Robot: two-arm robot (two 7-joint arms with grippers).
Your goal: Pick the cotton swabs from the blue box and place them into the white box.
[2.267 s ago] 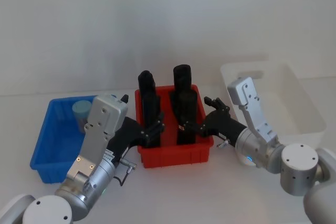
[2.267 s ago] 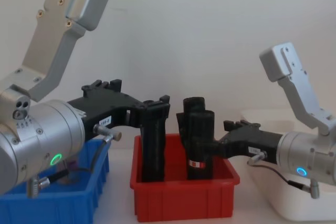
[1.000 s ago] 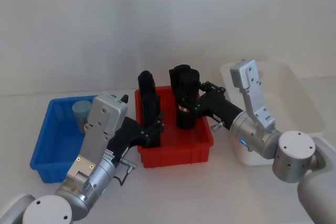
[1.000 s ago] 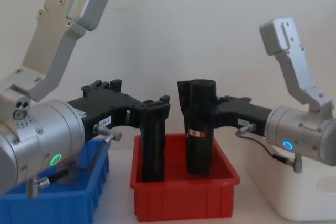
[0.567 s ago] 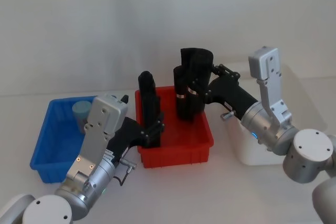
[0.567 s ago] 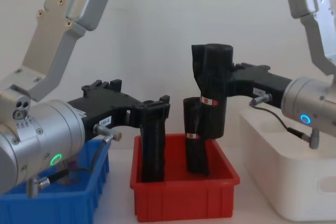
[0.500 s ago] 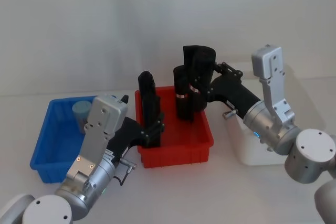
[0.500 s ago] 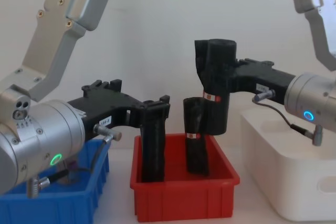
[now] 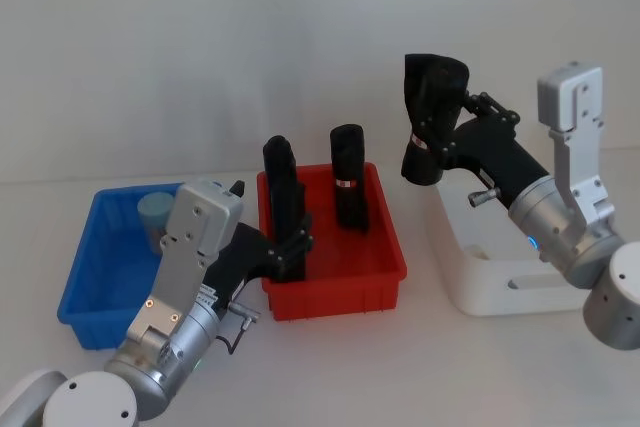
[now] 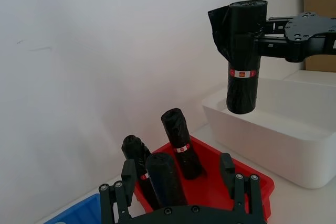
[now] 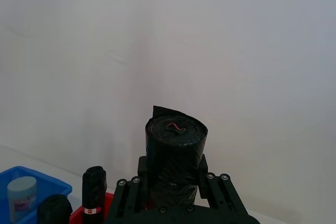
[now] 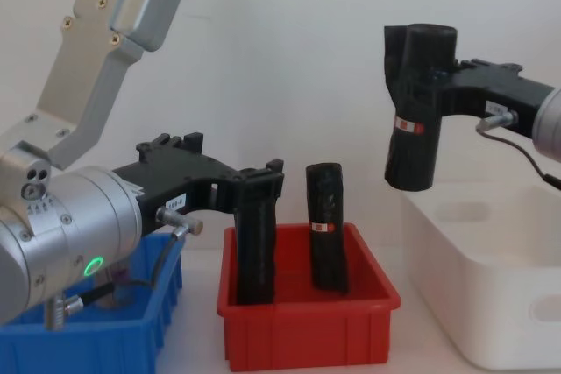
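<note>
Right gripper [image 9: 437, 140] lifted black roll [image 9: 430, 119] out of red bin [image 9: 340, 287]; you now held it squeezed tight, up high over near edge of white box [image 9: 520, 282]. Wrong thing for job. Cotton swabs [image 9: 156, 215] sat untouched in back of blue box [image 9: 88, 292], far left. Left gripper [image 12: 254, 188] waited beside roll in red bin, jaws spread wide, holding nothing. Plenty of open room above white box; its rim was close under roll.
</note>
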